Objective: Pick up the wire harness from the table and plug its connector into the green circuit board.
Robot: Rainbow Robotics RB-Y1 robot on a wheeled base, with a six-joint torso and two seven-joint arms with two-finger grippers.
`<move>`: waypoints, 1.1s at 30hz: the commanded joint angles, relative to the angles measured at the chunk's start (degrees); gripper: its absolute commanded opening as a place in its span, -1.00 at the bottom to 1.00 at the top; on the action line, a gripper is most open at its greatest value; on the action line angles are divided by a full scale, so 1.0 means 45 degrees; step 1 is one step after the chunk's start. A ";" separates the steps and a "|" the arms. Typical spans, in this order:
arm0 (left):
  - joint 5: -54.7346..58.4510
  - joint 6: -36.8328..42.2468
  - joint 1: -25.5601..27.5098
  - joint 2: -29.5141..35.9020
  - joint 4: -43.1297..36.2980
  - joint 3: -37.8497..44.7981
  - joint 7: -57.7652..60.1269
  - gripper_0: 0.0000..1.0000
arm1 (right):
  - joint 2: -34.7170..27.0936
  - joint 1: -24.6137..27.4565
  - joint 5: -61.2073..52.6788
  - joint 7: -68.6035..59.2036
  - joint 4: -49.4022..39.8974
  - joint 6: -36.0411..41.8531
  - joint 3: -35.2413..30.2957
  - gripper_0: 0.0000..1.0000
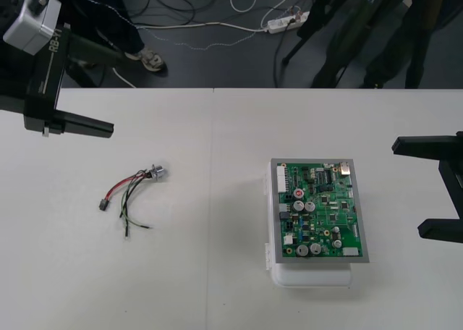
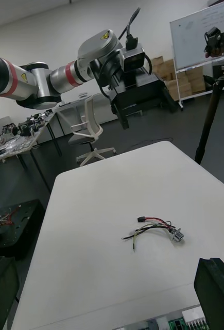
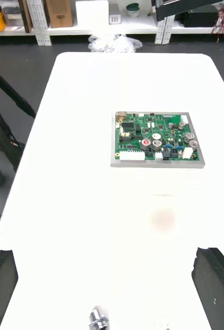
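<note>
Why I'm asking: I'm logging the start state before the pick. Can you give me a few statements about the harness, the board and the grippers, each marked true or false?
1. The wire harness lies on the table, apart from the green circuit board. True.
2. Its black plug is seated in the board. False: it lies on the table, at the harness's end away from the board.
3. The left gripper is shut on the harness. False: it is open, above the table on the harness's side.
4. The right gripper is open, on the board's other side from the harness. True.
</note>
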 commanded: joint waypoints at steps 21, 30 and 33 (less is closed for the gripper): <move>-0.2261 0.0427 0.0690 0.0329 0.0032 -0.0623 -0.5641 1.00 | 0.0487 -0.1404 -0.0190 0.1187 0.0045 -0.0053 -0.0394 1.00; -0.3902 0.0446 -0.0404 0.1208 -0.0808 -0.2205 -0.8395 1.00 | 0.0487 -0.2556 -0.0561 0.1206 0.0689 -0.0053 0.0426 1.00; -0.4527 0.0564 -0.0970 0.1501 -0.1218 -0.2810 -0.9313 1.00 | 0.0487 -0.2673 -0.0561 0.1245 0.0787 -0.0053 0.0582 1.00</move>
